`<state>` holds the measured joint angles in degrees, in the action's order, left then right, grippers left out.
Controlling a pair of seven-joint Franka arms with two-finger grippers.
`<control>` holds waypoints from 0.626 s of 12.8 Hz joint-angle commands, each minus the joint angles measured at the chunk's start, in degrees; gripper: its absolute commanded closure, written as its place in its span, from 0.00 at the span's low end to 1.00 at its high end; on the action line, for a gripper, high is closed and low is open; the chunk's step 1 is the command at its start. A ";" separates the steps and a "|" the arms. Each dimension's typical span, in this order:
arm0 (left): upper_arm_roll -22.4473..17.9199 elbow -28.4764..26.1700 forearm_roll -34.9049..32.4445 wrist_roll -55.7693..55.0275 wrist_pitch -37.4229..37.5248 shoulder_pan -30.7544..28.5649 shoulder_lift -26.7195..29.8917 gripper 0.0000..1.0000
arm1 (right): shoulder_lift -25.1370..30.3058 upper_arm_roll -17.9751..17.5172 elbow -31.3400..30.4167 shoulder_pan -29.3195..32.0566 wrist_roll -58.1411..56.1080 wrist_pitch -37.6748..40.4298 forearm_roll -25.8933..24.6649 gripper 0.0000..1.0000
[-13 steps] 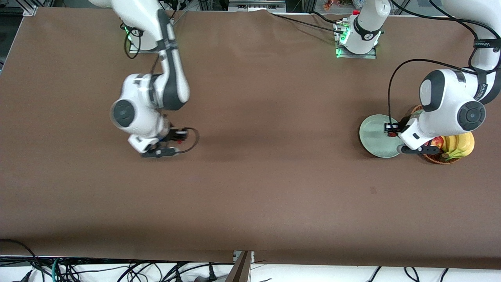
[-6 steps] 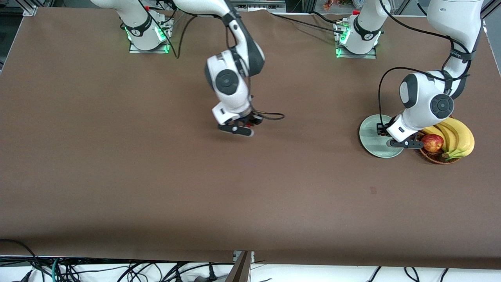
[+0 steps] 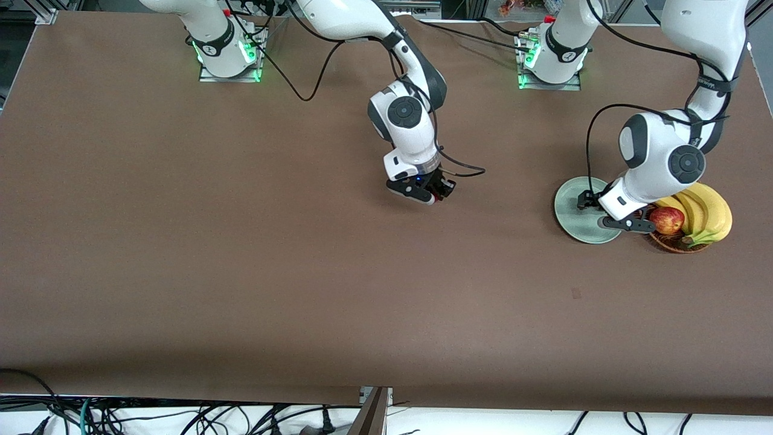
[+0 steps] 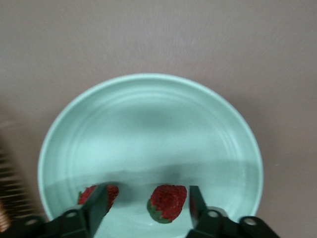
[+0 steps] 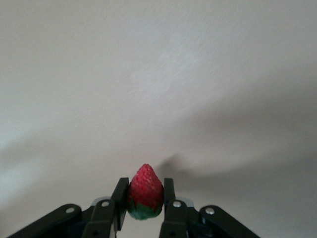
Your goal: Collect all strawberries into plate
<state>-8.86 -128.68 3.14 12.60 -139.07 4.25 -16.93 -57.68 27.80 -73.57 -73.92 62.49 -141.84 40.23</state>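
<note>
**One berry in the air, two on the plate**

While the right gripper [image 5: 143,210] hangs over bare brown table [image 3: 302,272] about midway between the two arms' ends, its jaws are clamped on a strawberry [image 5: 145,198]. Both fingers press the berry's sides, the red tip points away from the wrist, and the green cap sits down between the fingers. In the front view this gripper [image 3: 430,192] shows below the right arm's white wrist, with only a speck of red at its tips.

The left gripper [image 4: 146,208] stands over the plate [image 4: 148,94], its jaws spread wide and gripping nothing. Between its two dark fingers [image 4: 96,206] a second strawberry [image 4: 167,202] lies on the plate's surface, clear of either finger as far as the left wrist view shows. A third strawberry [image 4: 94,194] lies just beside it on the plate, partly hidden by one finger, so contact with that finger cannot be told. Both berries sit well inside the plate's rim.

In the front view the left gripper [image 3: 589,202] is over the pale green plate [image 3: 574,217], which lies toward the left arm's end of the table. Touching or just beside the plate, further toward that end, is a wicker basket [image 3: 670,244] holding an apple [image 3: 667,220] and bananas [image 3: 703,211].
</note>
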 commanded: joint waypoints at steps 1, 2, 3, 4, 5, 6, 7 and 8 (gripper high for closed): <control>-0.19 4.38 1.87 1.38 11.49 0.23 6.55 0.00 | -2.96 -2.30 3.96 1.23 4.12 -4.66 0.72 1.00; 0.07 6.32 1.87 0.42 15.80 0.41 7.34 0.00 | -3.23 -2.48 4.22 1.14 5.00 -5.46 0.72 1.00; 0.25 7.30 1.87 -0.55 17.67 0.67 7.96 0.00 | -4.19 -2.48 5.01 0.71 6.40 -6.25 0.64 0.99; 0.42 7.31 1.87 -1.86 17.78 0.76 8.58 0.00 | -4.89 -2.75 5.45 0.53 8.25 -7.56 0.63 0.89; 1.47 7.31 1.87 -2.92 17.95 0.76 8.84 0.00 | -5.42 -3.62 5.63 0.44 9.48 -9.49 0.20 0.77; 2.44 7.13 1.87 -4.50 17.95 0.76 9.11 0.00 | -5.25 -3.80 5.54 0.44 9.49 -9.94 0.11 0.32; 2.88 7.13 1.78 -5.73 17.95 0.76 9.37 0.00 | -4.56 -3.72 5.54 0.70 9.23 -9.43 0.19 0.07; 3.76 7.04 1.78 -6.53 18.04 0.76 9.64 0.00 | -3.42 -3.37 5.54 1.14 8.88 -7.16 0.11 0.00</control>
<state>-6.07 -121.59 3.16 7.54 -121.83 4.83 -8.02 -61.73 24.38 -69.92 -73.83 70.85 -150.99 40.23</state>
